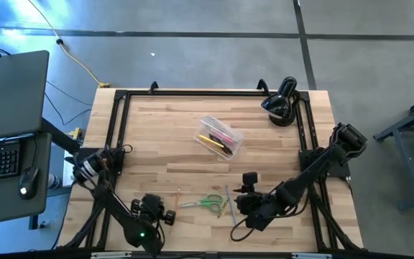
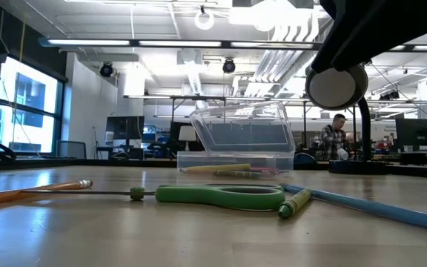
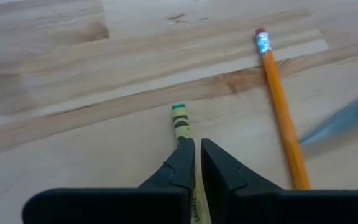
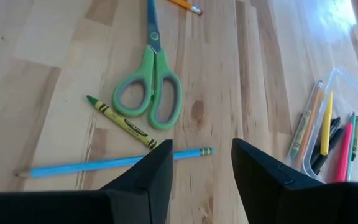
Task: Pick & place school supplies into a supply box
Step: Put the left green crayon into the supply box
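Left tool narrow, empty, above a yellow-green crayon, low over the counter beside an orange pencil. Right tool wide, empty, near scissors. Clear box mid-counter.

Wooden tabletop, centre of frame, edged by a black frame. Clear plastic box, centre, tilted, holding pink, yellow and dark pens. Black rounded device, upper right of the tabletop. Green-handled scissors, lower centre; orange pencil just to their left; a green crayon and a blue pencil just to their right. Left arm's gripper, lower left, near the orange pencil. Right arm's gripper, lower right, beside the blue pencil. Laptop on a side desk, far left. Yellow cable on the floor, upper left.
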Tool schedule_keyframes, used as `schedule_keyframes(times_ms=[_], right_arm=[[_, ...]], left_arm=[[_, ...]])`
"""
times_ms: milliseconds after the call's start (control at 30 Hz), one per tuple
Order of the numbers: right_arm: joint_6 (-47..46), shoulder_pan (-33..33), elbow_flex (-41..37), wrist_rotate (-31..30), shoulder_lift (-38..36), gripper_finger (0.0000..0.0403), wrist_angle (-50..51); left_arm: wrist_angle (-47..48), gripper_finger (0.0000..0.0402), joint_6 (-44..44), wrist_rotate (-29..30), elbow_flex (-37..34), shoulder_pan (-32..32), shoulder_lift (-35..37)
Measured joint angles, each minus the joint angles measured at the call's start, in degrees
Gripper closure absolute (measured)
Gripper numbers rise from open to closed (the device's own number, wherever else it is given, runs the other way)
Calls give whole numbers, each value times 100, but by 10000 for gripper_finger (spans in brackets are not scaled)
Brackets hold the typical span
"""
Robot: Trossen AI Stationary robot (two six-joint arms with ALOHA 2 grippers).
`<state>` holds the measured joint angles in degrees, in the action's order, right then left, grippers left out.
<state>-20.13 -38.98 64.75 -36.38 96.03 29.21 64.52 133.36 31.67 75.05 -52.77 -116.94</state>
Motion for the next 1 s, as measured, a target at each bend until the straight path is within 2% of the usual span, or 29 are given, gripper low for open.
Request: schedule_keyframes(times_ms=[433, 600, 667, 800, 900, 1000], right_arm=[[112, 9, 0, 95, 0, 261, -61], [114, 9, 0, 98, 0, 261, -61], [114, 9, 0, 101, 0, 260, -64], [114, 9, 0, 101, 0, 261, -79], [114, 9, 0, 103, 0, 261, -105], [107, 9, 0, 107, 0, 261, -152]], left_arm=[[-38, 344, -36, -52, -4, -9, -119], [-28, 344, -489, 959, 5, -5, -99], [-12, 344, -784, 1019, 46, 51, -97], [1, 333, -1535, 581, 70, 194, -97], [1, 305, -2266, 301, 70, 359, -11], [50, 269, -3273, -241, 237, 607, 192]])
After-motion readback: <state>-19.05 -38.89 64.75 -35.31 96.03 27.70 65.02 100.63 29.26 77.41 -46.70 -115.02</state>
